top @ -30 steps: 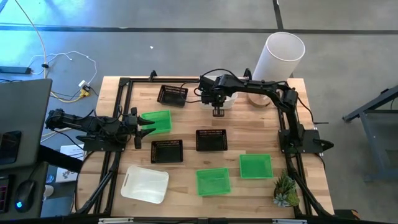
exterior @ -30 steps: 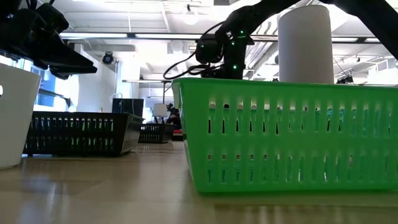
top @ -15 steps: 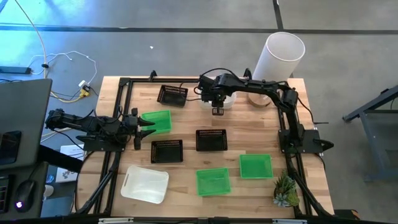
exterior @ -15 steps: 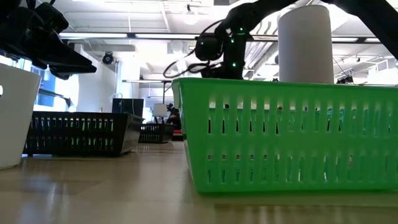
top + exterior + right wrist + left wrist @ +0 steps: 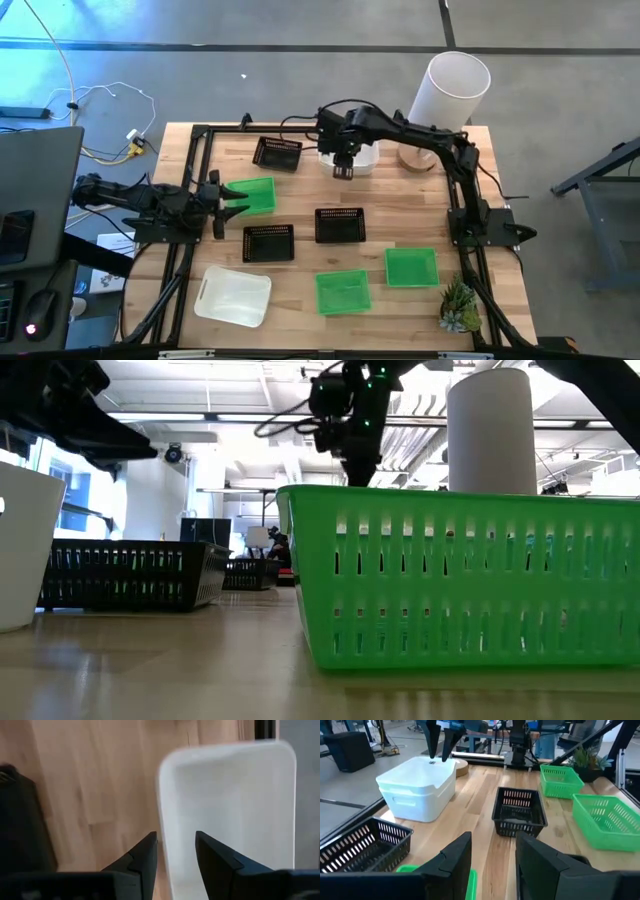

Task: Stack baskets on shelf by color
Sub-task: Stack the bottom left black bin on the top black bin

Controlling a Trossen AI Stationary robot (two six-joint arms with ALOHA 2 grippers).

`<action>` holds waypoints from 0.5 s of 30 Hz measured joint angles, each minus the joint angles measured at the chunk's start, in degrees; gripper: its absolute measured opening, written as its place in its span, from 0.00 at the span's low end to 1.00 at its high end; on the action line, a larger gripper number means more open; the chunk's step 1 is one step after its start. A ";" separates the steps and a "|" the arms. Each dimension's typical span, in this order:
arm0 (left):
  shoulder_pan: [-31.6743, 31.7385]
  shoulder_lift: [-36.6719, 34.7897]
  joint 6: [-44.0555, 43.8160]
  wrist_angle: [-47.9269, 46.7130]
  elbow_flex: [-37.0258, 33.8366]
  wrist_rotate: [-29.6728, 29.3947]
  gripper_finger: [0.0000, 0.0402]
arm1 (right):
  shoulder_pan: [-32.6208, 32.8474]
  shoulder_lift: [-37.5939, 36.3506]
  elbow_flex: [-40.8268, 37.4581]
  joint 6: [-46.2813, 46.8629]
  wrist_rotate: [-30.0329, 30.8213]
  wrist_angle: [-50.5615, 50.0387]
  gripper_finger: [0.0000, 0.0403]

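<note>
Right hand point(image 5: 341, 172) open above white basket point(image 5: 362, 160); left hand point(image 5: 236, 194) over green basket point(image 5: 256, 192)

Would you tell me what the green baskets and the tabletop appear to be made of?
The green baskets look like moulded plastic: uniform bright colour, evenly slotted walls, a slight sheen. The tabletop appears to be wood, probably butcher-block, with pale parallel strips and visible grain; its finish looks smooth and matte.

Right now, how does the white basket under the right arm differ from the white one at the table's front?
The white basket at the back has the right gripper hanging over its rim; the front white basket lies untouched, tilted askew, and looks larger. Both are white and empty.
</note>
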 joint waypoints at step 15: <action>0.02 21.48 -0.18 -7.55 11.93 2.88 0.35 | 6.02 -1.62 0.79 1.82 7.82 -1.08 0.29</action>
